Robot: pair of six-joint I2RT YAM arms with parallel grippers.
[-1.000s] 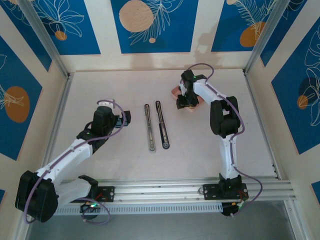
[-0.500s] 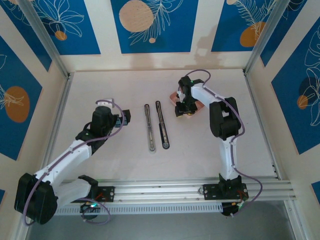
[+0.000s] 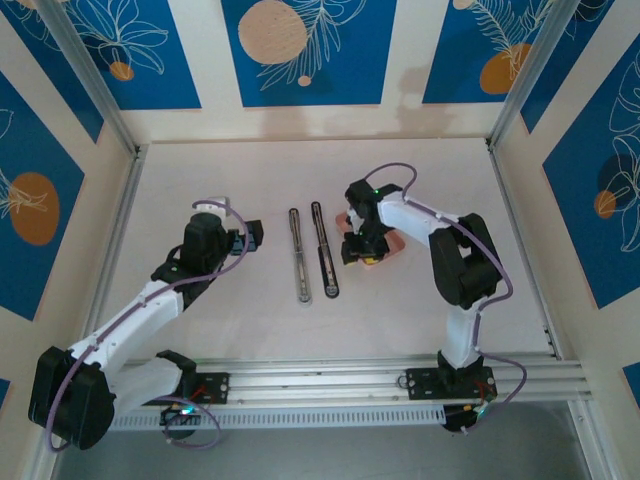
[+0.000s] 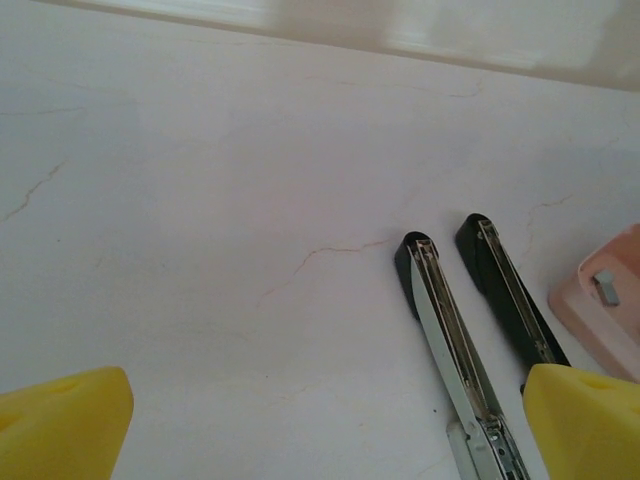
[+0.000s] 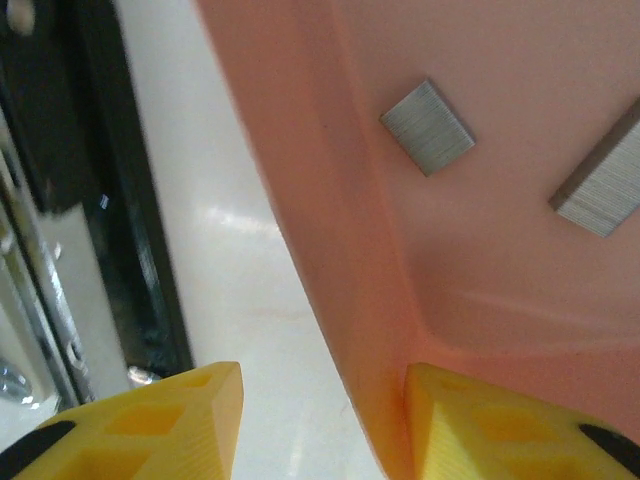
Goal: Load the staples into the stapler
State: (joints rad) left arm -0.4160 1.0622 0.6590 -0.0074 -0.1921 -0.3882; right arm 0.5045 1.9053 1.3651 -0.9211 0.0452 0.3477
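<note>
Two staplers lie opened flat mid-table as two parallel strips: a silvery one and a black one (image 3: 325,250) (image 4: 508,292). My right gripper (image 3: 359,250) (image 5: 325,420) is open and straddles the left wall of the pink tray (image 3: 388,240) (image 5: 330,230), one fingertip (image 5: 505,420) inside against the wall, the other outside with a gap. Two grey staples (image 5: 427,127) (image 5: 598,187) lie on the tray floor. My left gripper (image 3: 246,237) (image 4: 320,440) hangs open left of the staplers, holding nothing.
The pink tray's corner (image 4: 612,315) with one staple strip (image 4: 606,287) in it lies just right of the staplers. Aluminium frame rails and patterned walls enclose the table. The black stapler lies close beside the tray's left wall.
My right gripper has moved nearer, and the pink tray has slid with it. The left arm and the staplers have stayed put.
</note>
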